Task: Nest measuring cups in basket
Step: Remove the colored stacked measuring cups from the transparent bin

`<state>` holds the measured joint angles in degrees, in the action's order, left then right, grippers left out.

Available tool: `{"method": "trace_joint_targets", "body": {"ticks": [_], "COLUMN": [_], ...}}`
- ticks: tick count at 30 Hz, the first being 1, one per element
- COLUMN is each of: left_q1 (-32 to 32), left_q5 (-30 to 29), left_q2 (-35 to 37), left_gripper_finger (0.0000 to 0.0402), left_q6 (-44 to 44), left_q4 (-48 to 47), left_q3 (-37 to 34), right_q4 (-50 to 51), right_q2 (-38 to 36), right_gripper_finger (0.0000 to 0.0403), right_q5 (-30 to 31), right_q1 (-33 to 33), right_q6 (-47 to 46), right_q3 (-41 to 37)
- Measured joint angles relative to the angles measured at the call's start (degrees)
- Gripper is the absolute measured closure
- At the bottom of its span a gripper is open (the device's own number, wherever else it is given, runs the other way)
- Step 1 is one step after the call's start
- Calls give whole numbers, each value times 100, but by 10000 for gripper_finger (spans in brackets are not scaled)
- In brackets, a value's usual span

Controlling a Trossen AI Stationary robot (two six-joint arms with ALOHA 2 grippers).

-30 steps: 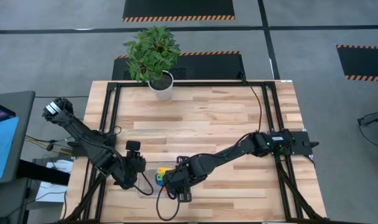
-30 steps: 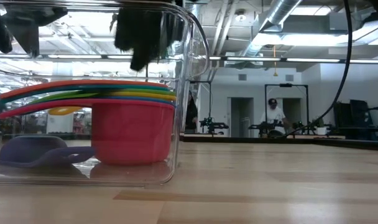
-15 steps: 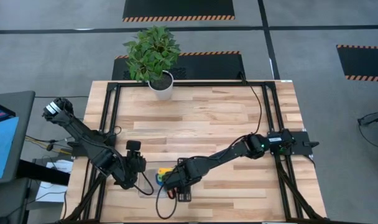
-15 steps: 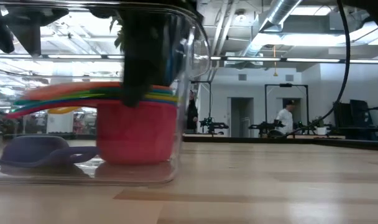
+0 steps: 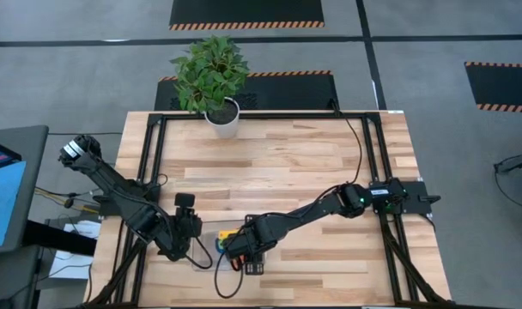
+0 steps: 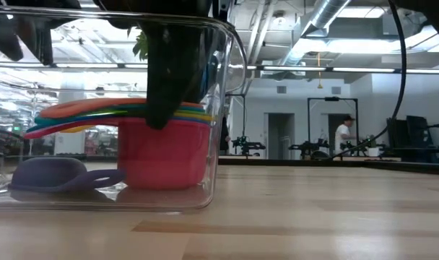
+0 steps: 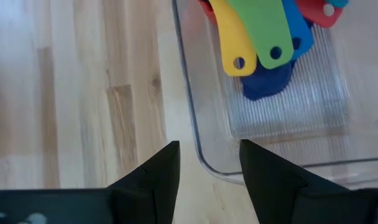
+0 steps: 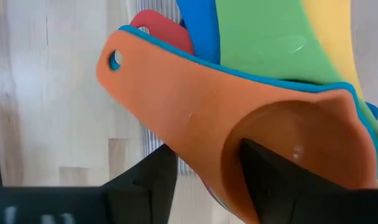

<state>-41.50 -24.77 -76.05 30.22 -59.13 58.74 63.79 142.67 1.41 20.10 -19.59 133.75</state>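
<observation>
While the left gripper (image 7: 204,171) is held apart straddling the basket (image 7: 195,134) rim, the right gripper (image 8: 201,171) is seen apart on the orange cup (image 8: 282,149) atop the nested measuring cups (image 6: 162,148); grip unclear, lower cups hidden.

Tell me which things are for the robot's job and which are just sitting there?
For the job:
- stack of coloured plastic measuring cups
- loose dark blue plastic cup
- clear plastic rectangular basket

Just sitting there:
- green leafy plant in a white pot
</observation>
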Motion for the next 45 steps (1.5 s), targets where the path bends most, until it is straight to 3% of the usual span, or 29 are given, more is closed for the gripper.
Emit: {"method": "trace_joint_targets", "body": {"ticks": [10, 18, 45], "left_q1": [2, 2, 2], "left_q5": [-160, -229, -411], "left_q2": [0, 0, 0], "left_gripper_finger": [246, 246, 246], "left_q6": [-3, -2, -44], "left_q4": [127, 126, 96], "left_q3": [0, 0, 0], "right_q4": [-112, -239, -14], "right_q2": [4, 0, -316], "right_gripper_finger": [317, 370, 385], "right_q5": [30, 26, 145], "right_q1": [-2, -2, 7], "right_q6": [20, 15, -415], "right_q3": [0, 2, 118]}}
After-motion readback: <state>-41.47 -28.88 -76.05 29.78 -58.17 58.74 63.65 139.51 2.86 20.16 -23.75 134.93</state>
